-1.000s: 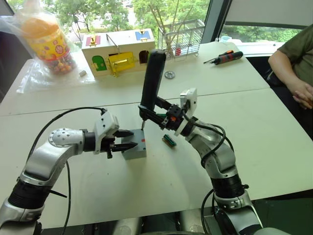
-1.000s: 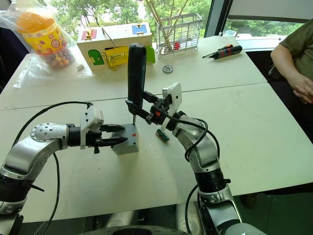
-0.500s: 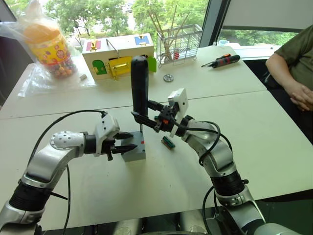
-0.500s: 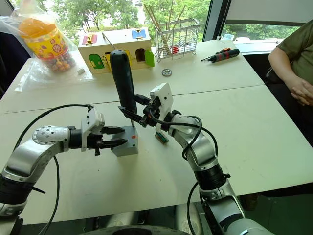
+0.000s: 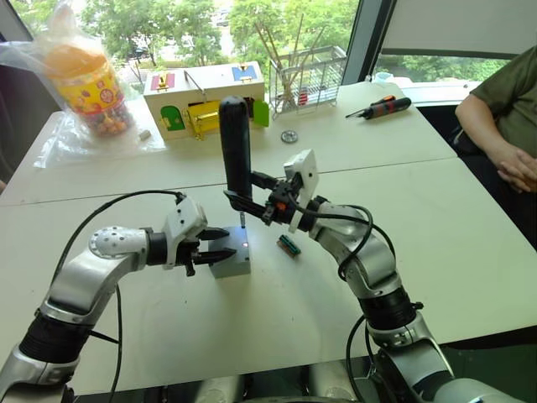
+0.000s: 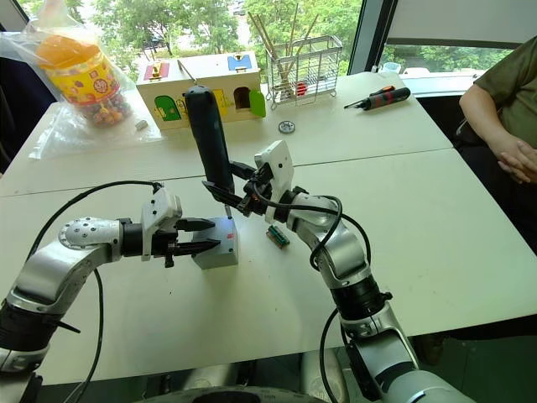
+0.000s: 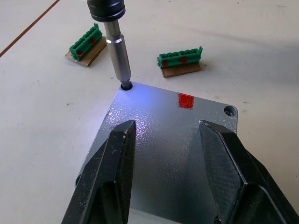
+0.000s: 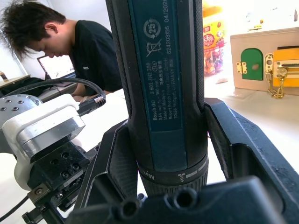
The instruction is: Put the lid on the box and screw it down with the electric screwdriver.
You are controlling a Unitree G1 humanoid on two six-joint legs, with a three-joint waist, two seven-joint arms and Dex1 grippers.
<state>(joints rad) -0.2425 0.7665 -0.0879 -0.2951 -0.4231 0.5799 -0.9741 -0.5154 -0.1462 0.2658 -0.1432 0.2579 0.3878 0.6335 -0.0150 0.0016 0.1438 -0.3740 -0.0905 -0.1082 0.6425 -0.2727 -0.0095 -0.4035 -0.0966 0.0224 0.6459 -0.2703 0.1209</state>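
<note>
Grey metal meets silvery steel at the centre of a white table [image 5: 470,243], where the lid [image 7: 173,140] sits flush on top of the box [image 5: 232,262], a small red mark near one edge. The electric screwdriver [image 5: 236,147] stands nearly upright over it, its metal bit [image 7: 118,60] seated in a corner screw hole and a bluish glow falling on the lid around the tip. The right gripper [image 8: 163,154] is clamped on the tool's thick barrel, one black finger on each side of it. The left gripper [image 5: 220,244] reaches in slanting downward from the robot's left with its two fingers [image 7: 117,172] parted and laid across the lid's top; whether they bear down on it or sit just above cannot be told. Another screw hole [image 7: 229,110] shows at the next corner of the lid.

Two green terminal blocks [image 7: 180,59] lie on the table just beyond the box. Farther back stand a wooden box with coloured doors [image 5: 204,94], a wire basket [image 5: 312,65] and a bagged jar of sweets [image 5: 82,75], with a black-and-orange manual screwdriver [image 5: 384,105] and a small metal ring [image 5: 289,135] lying nearby. A seated person's arm and hand [image 5: 513,164] show at the table's far right, and another person [image 8: 60,56] sits behind the left arm in the right wrist view.
</note>
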